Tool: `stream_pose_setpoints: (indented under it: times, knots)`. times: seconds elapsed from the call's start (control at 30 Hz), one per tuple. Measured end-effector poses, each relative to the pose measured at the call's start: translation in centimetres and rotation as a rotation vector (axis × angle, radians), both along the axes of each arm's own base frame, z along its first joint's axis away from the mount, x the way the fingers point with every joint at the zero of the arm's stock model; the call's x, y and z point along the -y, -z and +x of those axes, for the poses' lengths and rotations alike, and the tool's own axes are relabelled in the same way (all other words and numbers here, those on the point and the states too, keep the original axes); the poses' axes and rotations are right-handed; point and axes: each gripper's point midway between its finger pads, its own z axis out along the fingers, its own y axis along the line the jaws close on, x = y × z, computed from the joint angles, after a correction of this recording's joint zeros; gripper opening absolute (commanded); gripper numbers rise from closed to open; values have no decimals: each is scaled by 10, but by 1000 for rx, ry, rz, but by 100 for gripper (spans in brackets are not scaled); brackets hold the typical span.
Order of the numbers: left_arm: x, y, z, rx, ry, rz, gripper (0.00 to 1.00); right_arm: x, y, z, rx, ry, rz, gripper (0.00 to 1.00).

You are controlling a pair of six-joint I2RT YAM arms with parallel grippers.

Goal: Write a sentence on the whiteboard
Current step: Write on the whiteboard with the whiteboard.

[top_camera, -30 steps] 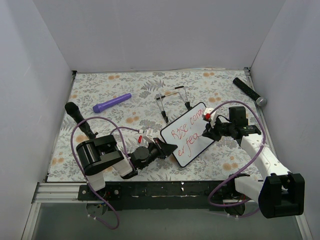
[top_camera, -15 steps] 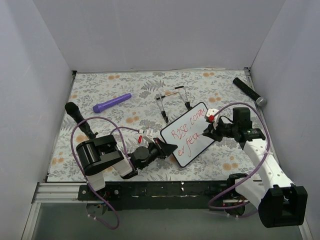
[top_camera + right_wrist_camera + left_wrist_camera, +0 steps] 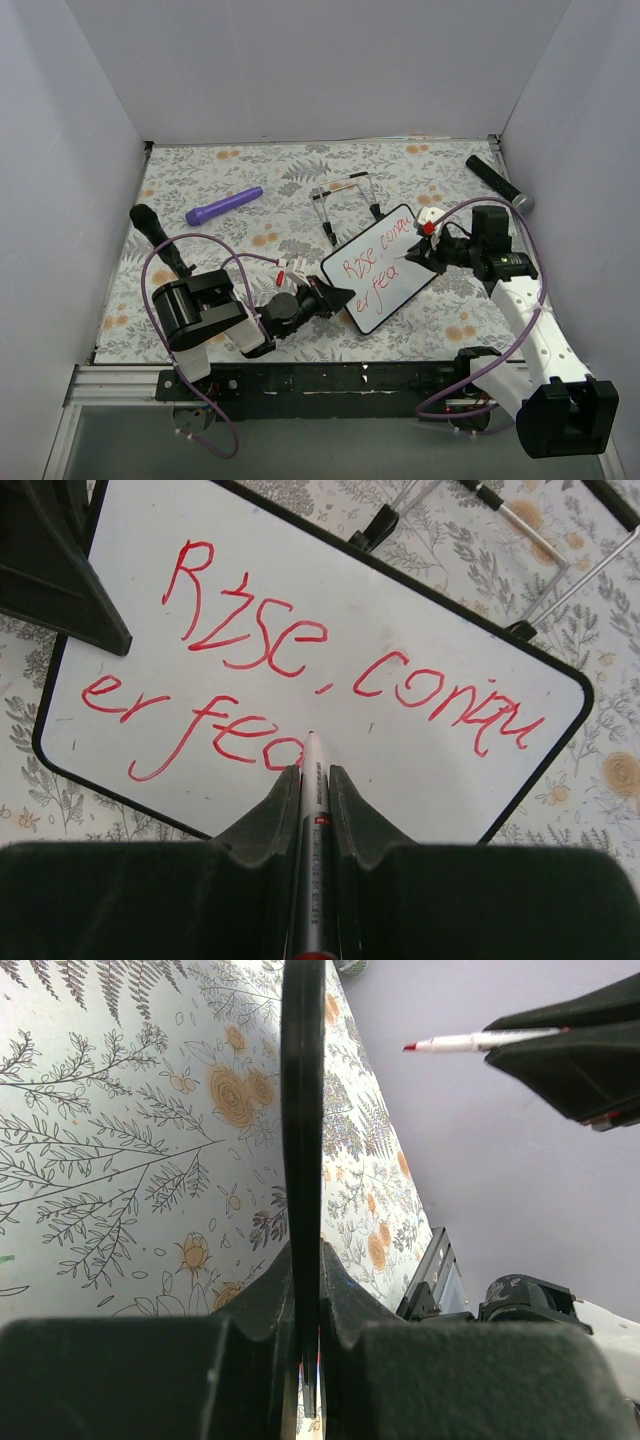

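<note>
The right pincer (image 3: pixel 312 775) is clamped on the red marker (image 3: pixel 311 748), whose nib points just ahead at the "a" of "fea" in the sentence (image 3: pixel 260 650). The left wrist view shows the nib clear of the whiteboard (image 3: pixel 440 780), not touching it. Over the last second this arm has risen while the lettering stayed at "Rise, conqu / er fea" — I judge a lift between strokes, with "rs" still to write. Beyond the nib the left pincer (image 3: pixel 305 1270) is closed on the board's far-left edge, steadying it. Past the board lies the wire stand (image 3: pixel 345 198) on the surface (image 3: pixel 220 170).
</note>
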Motion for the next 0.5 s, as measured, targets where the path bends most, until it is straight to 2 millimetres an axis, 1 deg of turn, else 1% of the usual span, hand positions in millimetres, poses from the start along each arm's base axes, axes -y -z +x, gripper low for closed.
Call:
stream_pose_setpoints:
  times: [0.1, 0.2, 0.37, 0.5]
  knots:
    - [0, 0, 0, 2, 1, 1, 0, 0, -11, 8, 29, 6, 8, 1]
    - [0, 0, 0, 2, 1, 1, 0, 0, -14, 13, 45, 20, 24, 1]
    - [0, -1, 0, 6, 3, 1, 0, 3, 0, 13, 12, 41, 33, 1]
    - [0, -2, 0, 10, 4, 2, 0, 4, 1, 14, 8, 44, 38, 1]
